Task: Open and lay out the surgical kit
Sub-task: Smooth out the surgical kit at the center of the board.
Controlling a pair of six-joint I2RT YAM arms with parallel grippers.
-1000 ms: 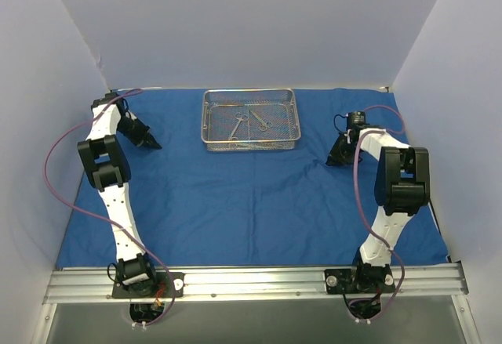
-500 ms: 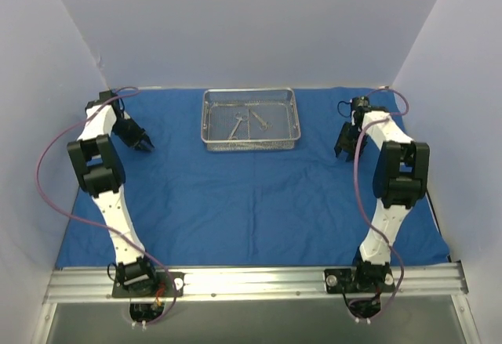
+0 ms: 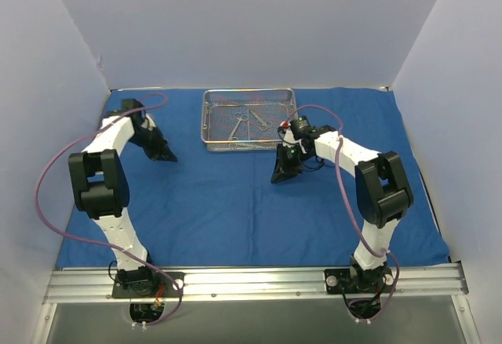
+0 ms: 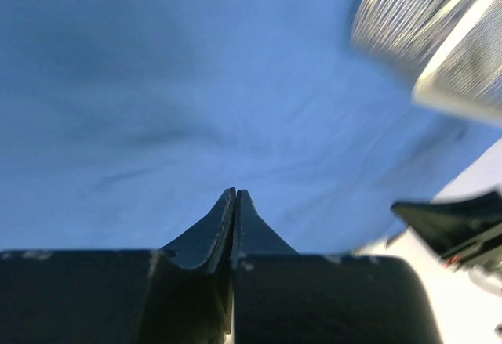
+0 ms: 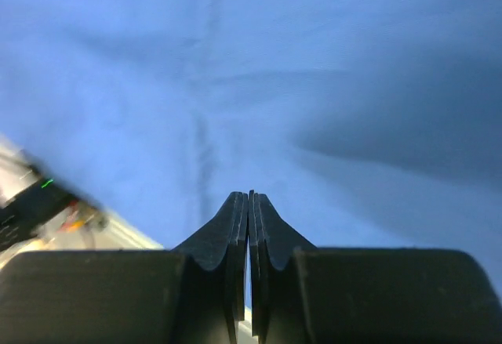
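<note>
The royal-blue cloth wrap [image 3: 227, 203] lies spread flat over the table. The silver wire-mesh tray [image 3: 210, 142] stands on it at the back centre, with several thin steel instruments [image 3: 249, 121] inside. My left gripper [image 3: 172, 157] is shut and empty over the cloth, left of the tray. My right gripper [image 3: 277, 178] is shut and empty over the cloth, just in front of the tray's right near corner. In the left wrist view my left gripper [image 4: 236, 193] hangs over bare cloth [image 4: 157, 85], with the blurred tray [image 4: 439, 38] at upper right. In the right wrist view my right gripper [image 5: 249, 195] faces bare cloth [image 5: 314, 62].
Pale walls close in the left, back and right sides. A metal rail [image 3: 259, 281] with both arm bases runs along the near edge. The purple cables [image 3: 47, 179] loop beside each arm.
My right gripper has swung left from the cloth's far right side to just in front of the tray. My left gripper has moved right and nearer, toward the tray. Both stay shut.
</note>
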